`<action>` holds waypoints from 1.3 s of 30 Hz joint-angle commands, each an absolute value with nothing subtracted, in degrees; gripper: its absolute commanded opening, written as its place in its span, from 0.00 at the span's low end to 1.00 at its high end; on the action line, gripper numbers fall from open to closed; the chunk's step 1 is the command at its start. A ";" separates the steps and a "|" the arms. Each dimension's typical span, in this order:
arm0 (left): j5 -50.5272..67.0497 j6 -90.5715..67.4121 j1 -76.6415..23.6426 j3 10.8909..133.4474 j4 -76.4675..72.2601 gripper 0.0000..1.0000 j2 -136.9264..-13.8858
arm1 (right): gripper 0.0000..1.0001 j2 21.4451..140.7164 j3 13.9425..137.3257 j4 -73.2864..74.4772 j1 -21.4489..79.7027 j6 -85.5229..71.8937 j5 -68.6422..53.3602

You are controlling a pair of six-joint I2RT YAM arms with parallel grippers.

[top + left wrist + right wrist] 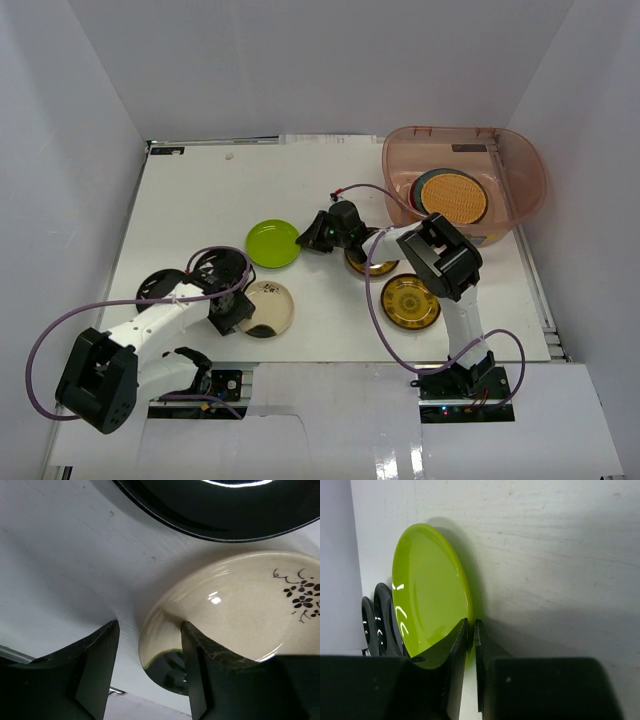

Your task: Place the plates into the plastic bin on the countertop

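Plastic bin (527, 160) sits at the far right corner of the bench (200, 200), holding a stack topped by the woven tan plate (453, 197). The lime green plate (272, 243) lies flat near the bench's middle, left of the bin and nearer to you, so your carry should run away and rightward, and the right arm is the closer one. Your right claw (471, 630) is closed to a slit on that plate's right rim. Your left claw (149, 650) gapes wide, straddling the edge of the cream plate (272, 305) and gripping nothing.

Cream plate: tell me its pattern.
The cream plate bears a black flower sprig; left wrist view.
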State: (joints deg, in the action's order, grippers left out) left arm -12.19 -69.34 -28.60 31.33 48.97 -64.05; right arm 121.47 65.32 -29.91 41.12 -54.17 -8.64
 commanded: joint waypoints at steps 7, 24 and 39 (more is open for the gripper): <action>-11.95 -67.94 -28.13 28.21 42.45 0.34 -63.64 | 0.08 108.30 54.16 -34.53 38.85 -52.56 -4.30; -7.39 -52.49 -28.21 31.11 36.75 0.00 -43.61 | 0.08 74.18 54.84 -8.38 1.02 -32.17 -1.32; 10.44 -43.42 -28.30 38.14 15.22 0.00 -46.22 | 0.34 89.73 63.19 -0.09 -11.69 -24.53 2.56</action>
State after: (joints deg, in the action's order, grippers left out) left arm 4.58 -45.63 -28.32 35.38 23.00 -44.93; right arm 89.71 58.59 1.15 -11.29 -27.00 2.79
